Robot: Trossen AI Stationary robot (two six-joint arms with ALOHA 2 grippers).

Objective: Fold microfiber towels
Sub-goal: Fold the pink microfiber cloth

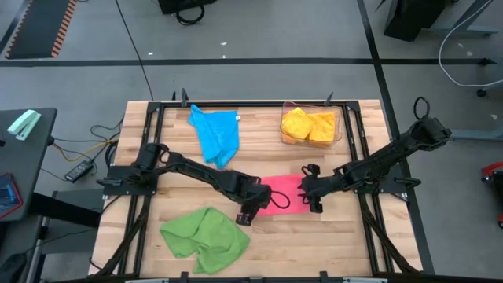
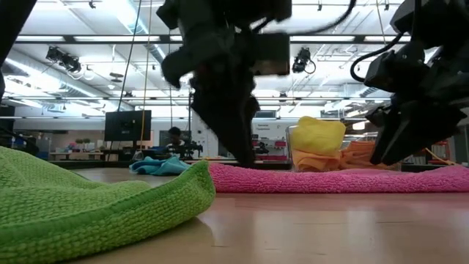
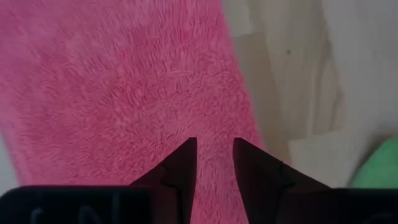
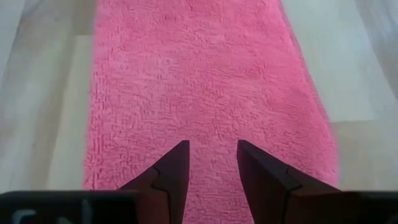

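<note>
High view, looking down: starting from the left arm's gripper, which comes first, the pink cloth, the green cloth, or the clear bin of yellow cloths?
From the left gripper:
1. Flat pink microfiber towel, right at the gripper, mid-table.
2. Crumpled green microfiber towel, front left.
3. Clear plastic bin holding yellow cloths, back right, farthest.

Pretty clearly a robotics lab or industrial test space: the wooden table (image 1: 259, 244) sits on a bare grey concrete floor (image 1: 259, 31) with black tape lines, and there's hazard-striped matting (image 1: 39, 27) off past the table's far left corner. Cables (image 1: 86, 145) trail along the floor just left of the table, next to a dark side bench (image 1: 23, 181). Looking level across the table, the room behind it is big and open with rows of ceiling strip lights (image 2: 88, 38), a dark monitor (image 2: 127, 125) and a person (image 2: 174, 136) seated at a distant workstation.
</note>
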